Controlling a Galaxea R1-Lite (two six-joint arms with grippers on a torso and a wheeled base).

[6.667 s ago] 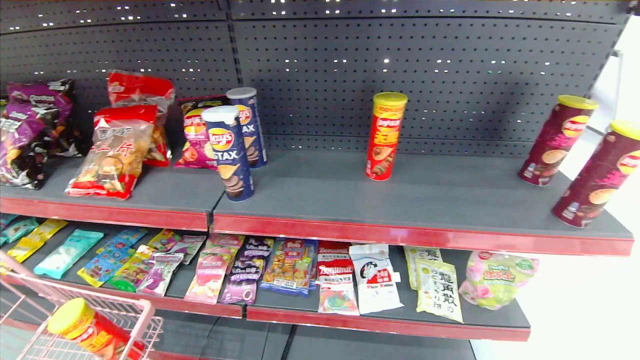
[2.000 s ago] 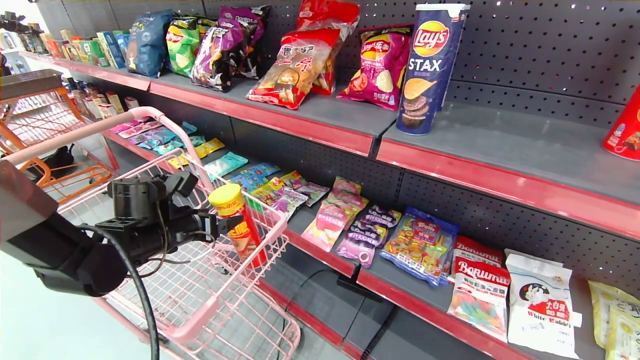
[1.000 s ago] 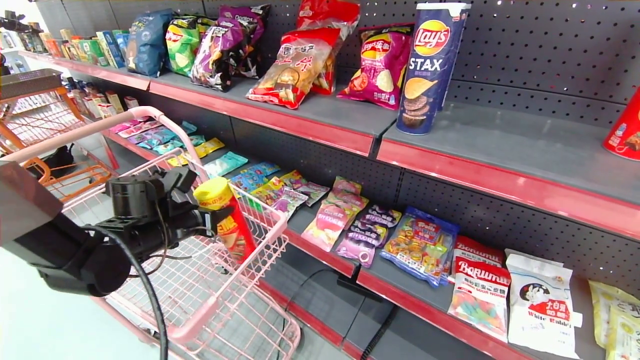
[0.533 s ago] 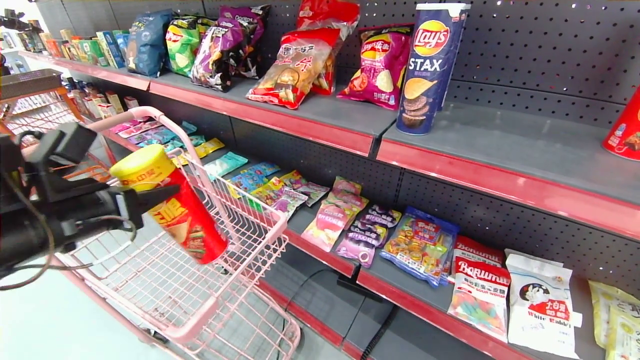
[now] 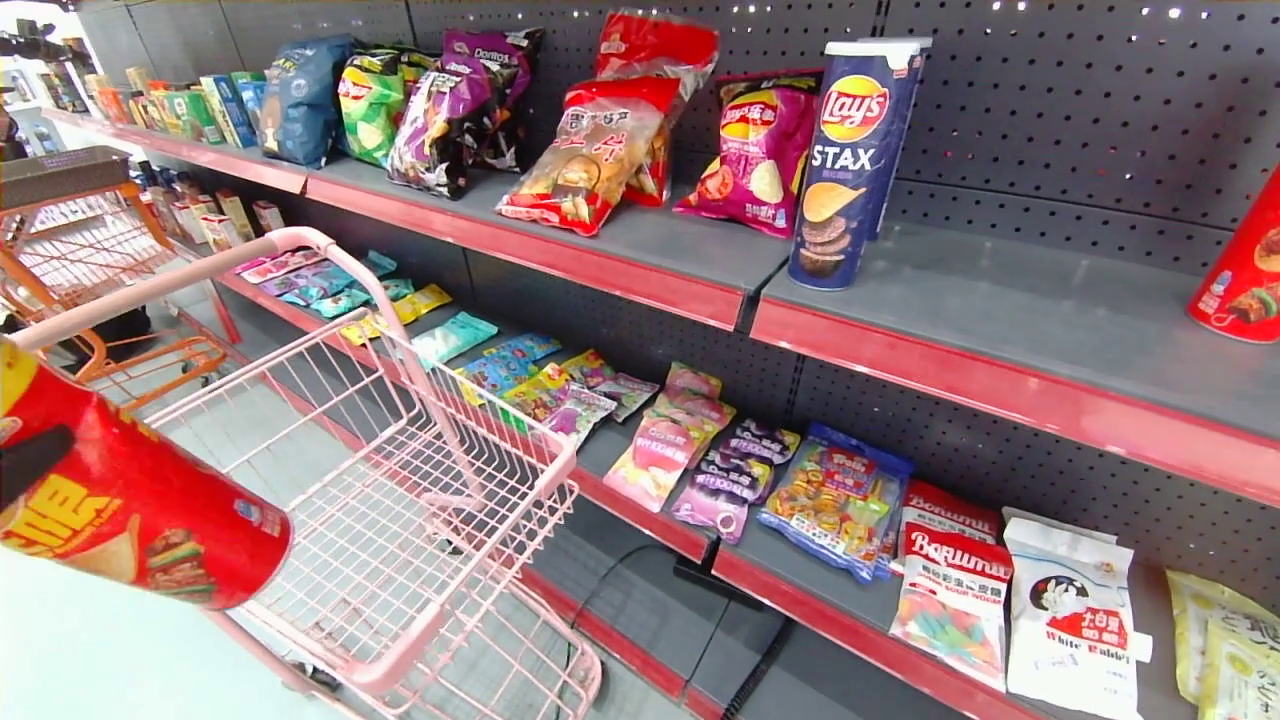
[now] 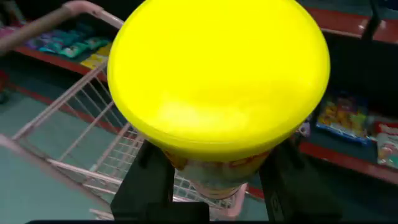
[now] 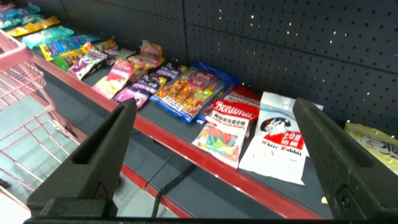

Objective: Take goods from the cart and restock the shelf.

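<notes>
Just above the pink cart (image 5: 430, 470): gripping the tilted red can (image 5: 130, 510) in the left gripper (image 6: 217, 186), right gripper (image 7: 214, 165) gaping empty. Could slip from the pinch, or clip the shelf (image 5: 960, 300) lip swinging across.

Orange trolley (image 5: 75, 225) at left, black floor cable (image 5: 758, 664).

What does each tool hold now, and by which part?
The left tool grips the red chip can by its body, just below the yellow lid. The right tool holds nothing.
</notes>
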